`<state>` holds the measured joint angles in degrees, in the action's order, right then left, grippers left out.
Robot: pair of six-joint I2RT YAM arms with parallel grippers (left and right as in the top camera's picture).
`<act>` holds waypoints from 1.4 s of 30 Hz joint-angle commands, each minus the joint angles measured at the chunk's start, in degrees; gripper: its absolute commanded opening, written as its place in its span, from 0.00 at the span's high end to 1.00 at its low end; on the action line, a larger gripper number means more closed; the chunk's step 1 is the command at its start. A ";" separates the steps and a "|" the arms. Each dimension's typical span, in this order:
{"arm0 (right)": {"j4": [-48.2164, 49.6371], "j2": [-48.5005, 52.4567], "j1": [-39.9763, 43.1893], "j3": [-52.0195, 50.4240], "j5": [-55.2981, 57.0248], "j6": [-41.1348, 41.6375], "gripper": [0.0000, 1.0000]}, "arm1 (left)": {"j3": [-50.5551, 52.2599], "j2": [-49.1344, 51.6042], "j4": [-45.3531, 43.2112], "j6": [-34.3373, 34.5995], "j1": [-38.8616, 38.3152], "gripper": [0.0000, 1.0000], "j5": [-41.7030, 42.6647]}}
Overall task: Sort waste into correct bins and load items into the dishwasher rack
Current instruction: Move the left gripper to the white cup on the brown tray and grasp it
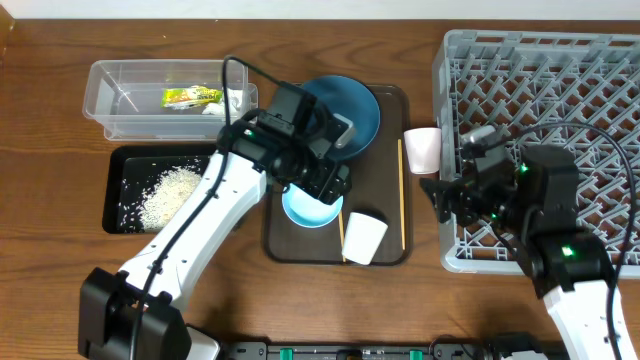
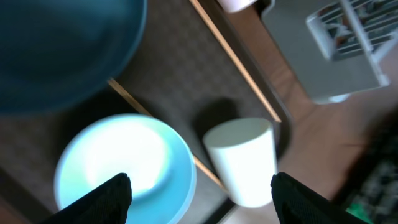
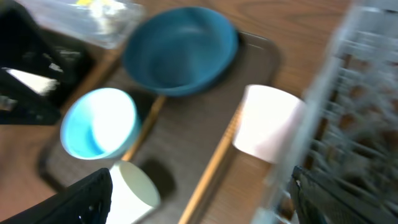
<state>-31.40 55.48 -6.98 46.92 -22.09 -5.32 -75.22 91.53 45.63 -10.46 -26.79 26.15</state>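
Closest in, on the brown tray (image 1: 375,190): pale cup (image 1: 363,237). Just beyond, hovering over the light-blue bowl (image 1: 312,207) with left end effector (image 2: 200,196) spread wide, arm stretched diagonally across the desk (image 1: 60,280), seemingly readying a pickup for the rack (image 1: 560,80). Right end effector (image 3: 199,193) likewise released, held high facing the pink cup (image 1: 422,150). Farthest back, wrapper (image 1: 192,97) already sorted into the clear tub (image 1: 130,100).

Overhead view: lighting is bright and even, focus is sharp, shadows are soft. Both wrist views are heavily blurred. The light-blue bowl (image 2: 118,165) shows overexposed glare; the dishwasher rack (image 3: 354,93) smears at right.
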 commanded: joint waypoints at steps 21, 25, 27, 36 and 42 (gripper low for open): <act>-10.91 -7.17 6.05 1.09 17.16 5.51 0.03 | -0.02 9.49 -2.40 -18.32 -8.66 0.19 6.03; -10.86 -7.15 6.05 1.09 17.16 5.53 0.04 | -0.02 10.10 -2.43 -18.78 -8.68 0.19 6.64; -10.86 -7.17 6.05 1.09 17.16 5.53 0.03 | -0.02 10.95 -2.34 -18.93 -8.68 0.19 8.46; -10.84 -7.17 6.05 1.09 17.16 5.51 0.03 | -0.02 13.77 1.64 -23.34 -8.81 0.19 15.85; -10.86 -7.17 6.05 1.09 17.16 5.51 0.04 | -0.02 15.30 2.29 -24.06 -8.81 0.18 15.89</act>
<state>-42.22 48.51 -1.56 46.94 -5.50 -0.60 -75.22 105.54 47.62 -32.47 -35.48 40.25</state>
